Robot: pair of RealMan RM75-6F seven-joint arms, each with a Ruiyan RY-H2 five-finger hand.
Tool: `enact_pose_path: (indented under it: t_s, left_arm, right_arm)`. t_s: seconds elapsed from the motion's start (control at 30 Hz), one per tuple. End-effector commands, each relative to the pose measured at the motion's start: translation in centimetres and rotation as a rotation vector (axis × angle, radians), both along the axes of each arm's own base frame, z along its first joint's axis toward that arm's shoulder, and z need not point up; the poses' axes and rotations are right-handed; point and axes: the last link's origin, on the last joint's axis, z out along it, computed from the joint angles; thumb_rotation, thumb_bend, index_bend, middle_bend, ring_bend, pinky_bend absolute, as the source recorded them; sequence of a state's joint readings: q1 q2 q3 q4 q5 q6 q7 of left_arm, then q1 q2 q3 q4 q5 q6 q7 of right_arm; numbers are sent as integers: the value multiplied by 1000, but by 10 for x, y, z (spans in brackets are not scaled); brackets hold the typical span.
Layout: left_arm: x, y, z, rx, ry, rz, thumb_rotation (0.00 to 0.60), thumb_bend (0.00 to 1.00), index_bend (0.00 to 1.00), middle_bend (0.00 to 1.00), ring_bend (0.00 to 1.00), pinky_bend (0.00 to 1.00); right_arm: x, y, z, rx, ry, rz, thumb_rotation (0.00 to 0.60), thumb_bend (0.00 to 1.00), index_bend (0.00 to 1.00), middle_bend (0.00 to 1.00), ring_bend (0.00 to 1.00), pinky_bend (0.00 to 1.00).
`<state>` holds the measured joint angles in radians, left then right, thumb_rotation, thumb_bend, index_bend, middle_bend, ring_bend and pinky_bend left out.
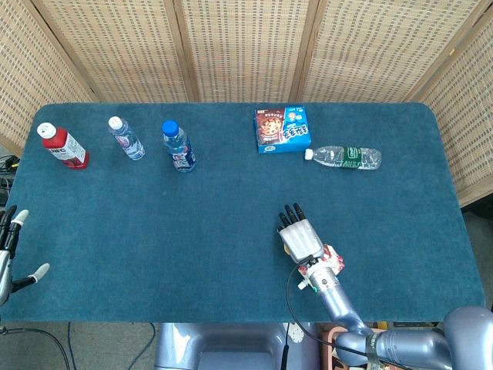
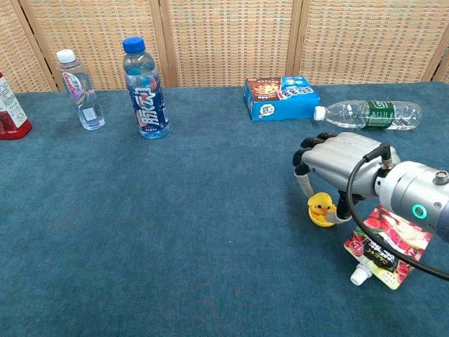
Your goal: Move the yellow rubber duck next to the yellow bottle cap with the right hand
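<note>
- Rubber duck [image 2: 321, 208]: single, seen only from chest, pinched under right hand [image 2: 342, 160]; hidden from head.
- Four bottles; left hand [image 1: 9, 250] spread, holding nothing.

Your yellow rubber duck [image 2: 321, 209] sits near the front edge of the blue table [image 2: 175, 232], toward the right side. It's small and glossy, with an orange beak, and it tilts a little, its head leaning left in the chest view. It lies nearer the middle than the front-right corner. From the head view it's hidden. You can't spot any yellow bottle cap in either view.
</note>
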<state>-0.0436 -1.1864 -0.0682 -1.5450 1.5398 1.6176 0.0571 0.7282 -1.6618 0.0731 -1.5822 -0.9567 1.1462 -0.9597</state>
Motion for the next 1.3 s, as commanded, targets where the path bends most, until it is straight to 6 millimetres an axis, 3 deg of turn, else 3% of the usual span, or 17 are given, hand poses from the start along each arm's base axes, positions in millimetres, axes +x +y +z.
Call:
enact_pose_path:
  t_s: [0.03,0.43,0.77,0.93,0.97,1.1,1.3]
  left_arm:
    - [0,0,0,1,-1,-1,600,84,0,0,0,0]
    - [0,-1,2,4,-5,0,600,84,0,0,0,0]
    - [-1,-1,3,8,-7,3,600,84,0,0,0,0]
    - [-3,-1,3,9,-6,9,600,84,0,0,0,0]
    - [-4,0,3,7,-4,14,600,84,0,0,0,0]
    - [-4,-1,1,5,2,14,600,84,0,0,0,0]
    - [-2,-1,0,4,4,9,600,84,0,0,0,0]
  right_arm:
    - [1,1,0,1,10,2,600,211,468,125,0,32]
    - [3,2,4,-6,24,1,600,210,339,17,0,0]
    - [10,6,45,-106,-72,46,600,210,203,0,0,0]
    - [-16,18,82,-187,-137,31,600,209,75,0,0,0]
    - [-41,30,96,-224,-151,-15,600,208,41,0,0,0]
    - [-74,49,110,-254,-205,-23,600,206,0,0,0,0]
    - [-101,68,123,-303,-257,-30,600,205,0,0,0,0]
